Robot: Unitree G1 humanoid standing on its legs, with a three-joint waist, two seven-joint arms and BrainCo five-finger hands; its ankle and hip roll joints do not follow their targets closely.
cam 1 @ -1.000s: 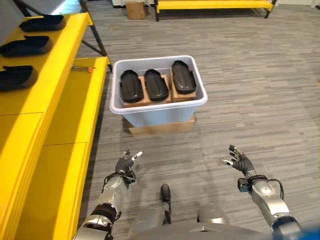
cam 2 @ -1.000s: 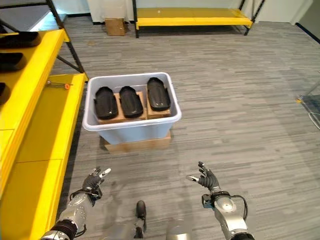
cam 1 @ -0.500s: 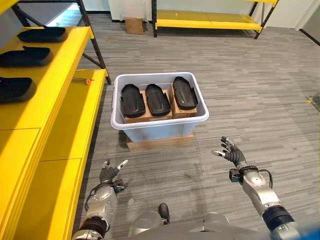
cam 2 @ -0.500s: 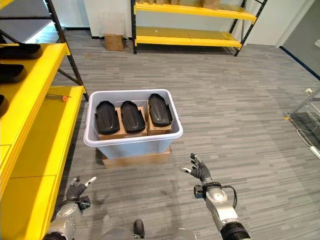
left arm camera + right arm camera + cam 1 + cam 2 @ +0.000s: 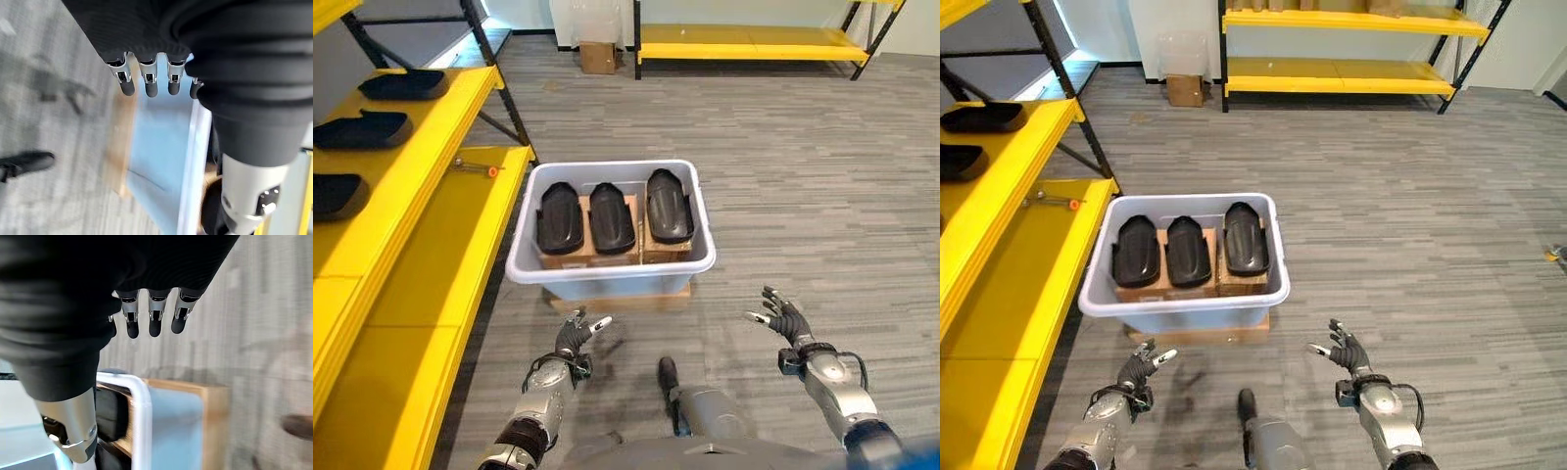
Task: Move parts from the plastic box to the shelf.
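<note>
A pale grey plastic box [image 5: 612, 273] stands on the floor ahead, on a flat cardboard base [image 5: 619, 297]. Inside it lie three black moulded parts [image 5: 559, 217] [image 5: 611, 217] [image 5: 669, 205], side by side on cardboard blocks. The yellow shelf [image 5: 406, 186] runs along the left, with three more black parts [image 5: 403, 85] [image 5: 360, 129] [image 5: 333, 194] on its upper level. My left hand [image 5: 574, 336] hovers low in front of the box's left corner, open and empty. At the same height, right of the box, my right hand [image 5: 787, 321] is open and empty too. Straight fingers [image 5: 146, 83] [image 5: 154, 318] show in both wrist views.
An orange-handled screwdriver [image 5: 475, 167] lies on the shelf's lower level [image 5: 440, 284]. A black shelf upright [image 5: 504, 93] slants down behind the box's left side. Far back stand another yellow rack [image 5: 754, 41] and a small cardboard carton [image 5: 599, 57]. Grey plank floor surrounds the box.
The camera has shifted, and the box now lies more squarely ahead. My left hand has come up closer to the box's front. Both hands stay open and empty.
</note>
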